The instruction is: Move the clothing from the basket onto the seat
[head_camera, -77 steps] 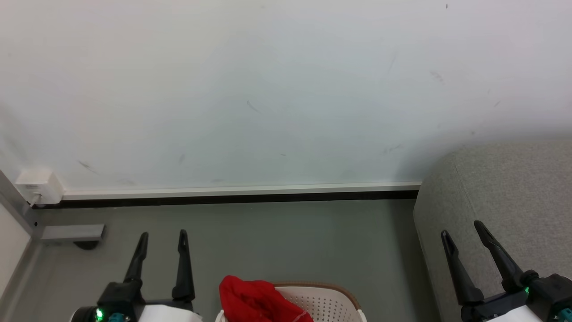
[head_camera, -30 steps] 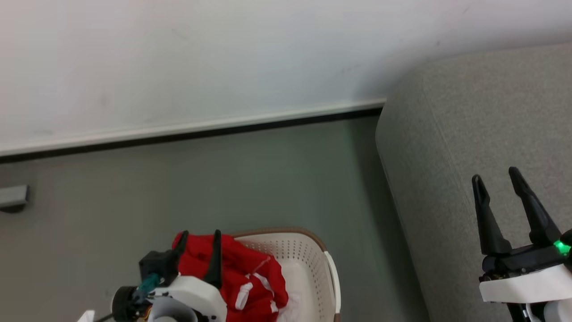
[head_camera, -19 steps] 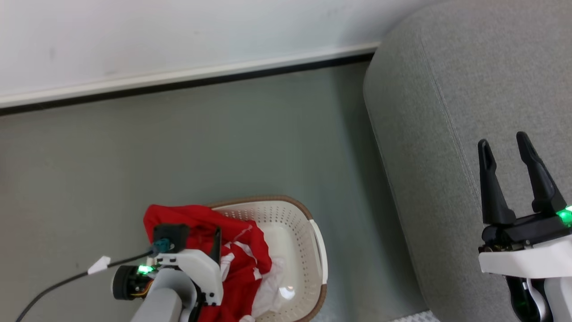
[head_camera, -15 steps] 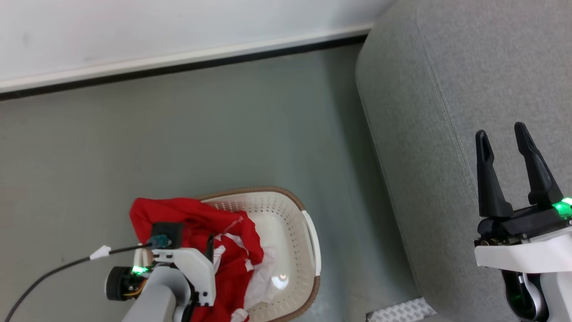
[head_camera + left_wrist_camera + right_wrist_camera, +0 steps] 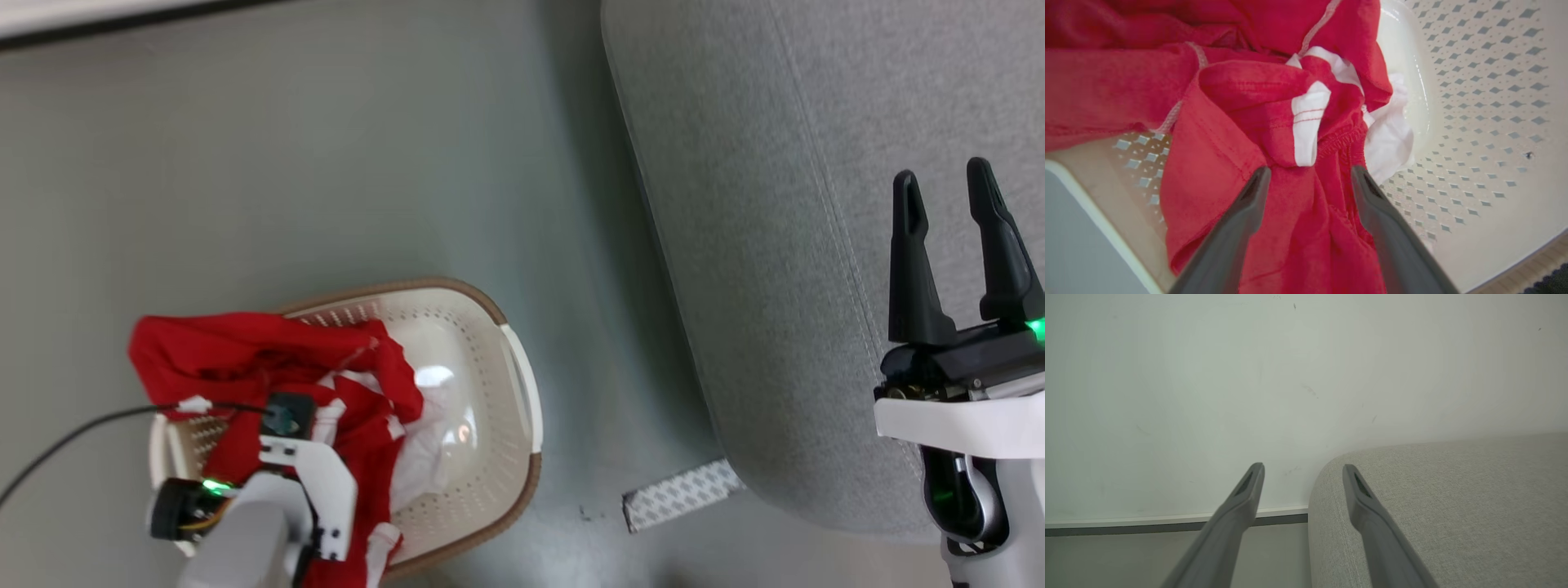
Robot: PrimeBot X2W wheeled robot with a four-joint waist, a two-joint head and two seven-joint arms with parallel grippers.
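Head view: the basket [image 5: 529,400], cream with a brown rim band, stands on the grey-green floor [image 5: 326,163] at lower left. The clothing [image 5: 237,351] lies heaped in its left half, with one red fold draped outward over the far-left rim, and the right half of the bowl is bare plastic. My left arm [image 5: 245,531] comes down over the heap, its wrist housing covering the fingers, and a black cable [image 5: 73,437] trails off to the left. A lane of open floor separates the basket from the rounded edge of the seat [image 5: 759,269], which takes up the right side. A patterned strip [image 5: 682,494] lies on the floor at the seat's near corner. My right gripper [image 5: 943,175] hangs over the seat cushion, jaws apart and empty. Left wrist view: my left gripper [image 5: 1308,173] is spread wide and unclenched, its two fingers [image 5: 1241,220] held over a bunched red fold with a white stripe. The tips are still above the fabric, not touching it. The perforated basket wall curves away to the right with free room there, while the near rim lies close at lower left. Right wrist view: my right gripper [image 5: 1303,468] is released and empty, pointing at the pale wall [image 5: 1188,375] and its baseboard [image 5: 1147,523]. The seat's rounded corner rises behind the right finger.
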